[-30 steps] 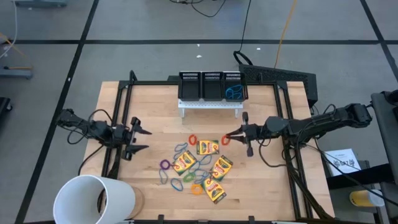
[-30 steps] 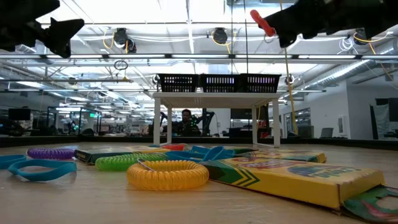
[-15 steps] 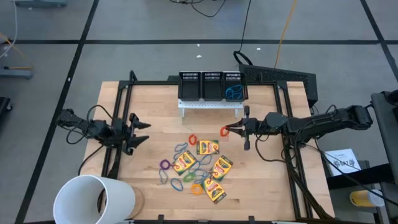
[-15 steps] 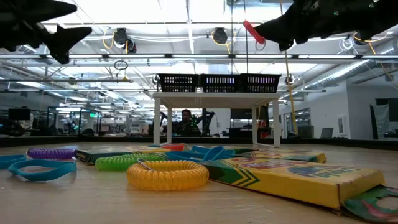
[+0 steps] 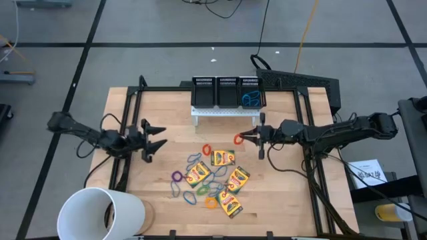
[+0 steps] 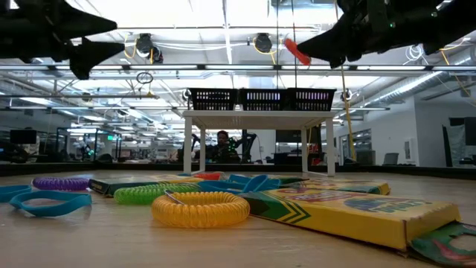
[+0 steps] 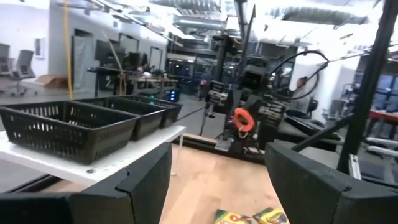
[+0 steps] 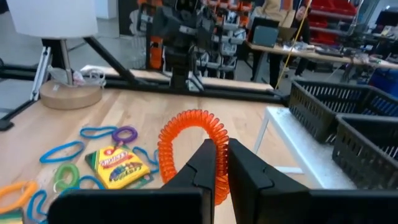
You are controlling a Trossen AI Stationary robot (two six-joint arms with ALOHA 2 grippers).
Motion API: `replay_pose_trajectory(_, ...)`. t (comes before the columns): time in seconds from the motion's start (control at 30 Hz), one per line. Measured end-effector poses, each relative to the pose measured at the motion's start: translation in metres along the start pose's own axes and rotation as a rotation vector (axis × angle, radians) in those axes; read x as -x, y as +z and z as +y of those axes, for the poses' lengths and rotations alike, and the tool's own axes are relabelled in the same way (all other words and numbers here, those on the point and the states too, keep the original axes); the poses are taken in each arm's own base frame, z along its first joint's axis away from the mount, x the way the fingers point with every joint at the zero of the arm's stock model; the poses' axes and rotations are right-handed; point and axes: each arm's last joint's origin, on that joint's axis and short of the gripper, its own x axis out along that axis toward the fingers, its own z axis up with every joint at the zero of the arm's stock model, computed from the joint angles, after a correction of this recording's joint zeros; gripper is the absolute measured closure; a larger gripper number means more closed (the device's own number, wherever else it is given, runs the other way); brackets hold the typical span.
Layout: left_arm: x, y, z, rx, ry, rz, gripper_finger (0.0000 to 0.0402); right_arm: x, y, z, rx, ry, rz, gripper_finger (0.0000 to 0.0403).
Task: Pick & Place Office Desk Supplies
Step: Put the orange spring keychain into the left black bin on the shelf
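High view: right gripper (image 5: 241, 137) sits over the table's mid-right, in front of the white shelf (image 5: 224, 112), pinched on an orange coil band (image 5: 238, 139) and holding it clear of the wood. Left gripper (image 5: 159, 136) is over the left side, fingers spread wide, nothing in them. The rest of the supplies lie in a cluster at table centre: crayon boxes (image 5: 223, 158) and loose bands (image 5: 193, 159), below and between the two grippers. Three black bins (image 5: 226, 92) stand on the shelf; the right one has something blue in it. White cup (image 5: 100, 212) at the near-left corner.

Low view: both arms are up high. Right gripper (image 6: 303, 47) carries the orange band (image 6: 297, 50) in the air, above bin level. Left gripper (image 6: 111, 39) at upper left, empty. On the table, a yellow band (image 6: 201, 208), a green band (image 6: 145, 193), a purple band (image 6: 61, 183) and a crayon box (image 6: 349, 212).

Left wrist view: fingers (image 7: 143, 186) wide apart; the orange band (image 7: 242, 119) hangs from the other arm across the table.

Right wrist view: fingers (image 8: 208, 165) closed tight on the orange band's (image 8: 189, 140) right side; boxes and bands lie on the wood beyond.
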Motion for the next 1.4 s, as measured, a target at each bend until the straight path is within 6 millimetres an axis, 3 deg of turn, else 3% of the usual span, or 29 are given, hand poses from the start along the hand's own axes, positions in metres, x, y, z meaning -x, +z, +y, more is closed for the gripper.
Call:
replay_pose_trajectory(0.27,-0.041,-0.001,-0.009,-0.038,0.102,0.132,0.0133,-0.004,0.002,0.000,0.052,-0.006,-0.049,0.0390)
replay_pose_trajectory(0.47,-0.088,0.002,-0.021,-0.090,0.093,0.219,0.0133,-0.009,-0.002,0.001,0.068,-0.006,-0.035,0.0390)
replay_pose_trajectory(0.73,-0.152,0.013,-0.043,-0.156,0.051,0.230,0.0133,-0.020,0.000,0.002,0.172,-0.036,-0.152,0.0390)
replay_pose_trajectory(1.0,-0.208,0.005,-0.056,-0.228,0.068,0.247,0.0133,-0.029,-0.005,0.003,0.217,-0.049,-0.191,0.0390)
replay_pose_trajectory(1.17,-0.229,0.000,-0.063,-0.231,0.068,0.246,0.0133,-0.031,-0.009,0.003,0.227,-0.049,-0.173,0.0390)
replay_pose_trajectory(1.4,-0.242,-0.013,-0.066,-0.240,0.068,0.272,0.0133,-0.029,-0.002,0.002,0.247,-0.071,-0.244,0.0390)
